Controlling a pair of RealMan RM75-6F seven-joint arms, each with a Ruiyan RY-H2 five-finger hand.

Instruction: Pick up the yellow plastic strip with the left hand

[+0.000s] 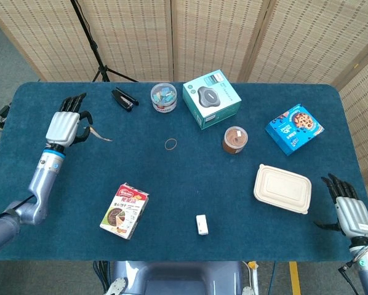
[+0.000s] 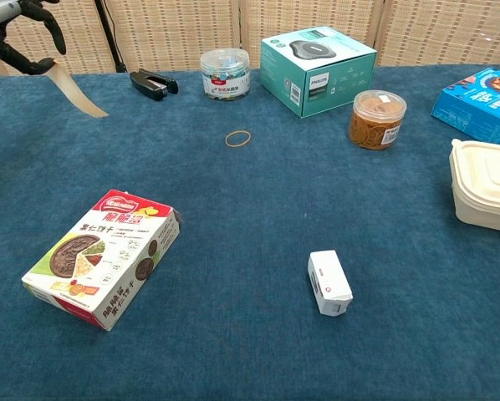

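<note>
My left hand (image 1: 66, 126) hangs raised above the table's far left part and pinches one end of the yellow plastic strip (image 1: 100, 135). The strip dangles down and to the right from the fingers, clear of the cloth. In the chest view the same left hand (image 2: 20, 29) is cut by the top left corner, and the pale strip (image 2: 76, 93) slants down from it. My right hand (image 1: 350, 210) is low at the table's near right corner, fingers spread, holding nothing; the chest view does not show it.
A snack box (image 1: 124, 210) lies at the near left. A black stapler (image 1: 124, 99), clip jar (image 1: 164, 98) and teal box (image 1: 212, 98) line the far side. A rubber band (image 1: 171, 144), brown jar (image 1: 235, 139), blue biscuit box (image 1: 294, 128), lunch box (image 1: 282, 188) and small white box (image 1: 202, 224) are also on the blue cloth.
</note>
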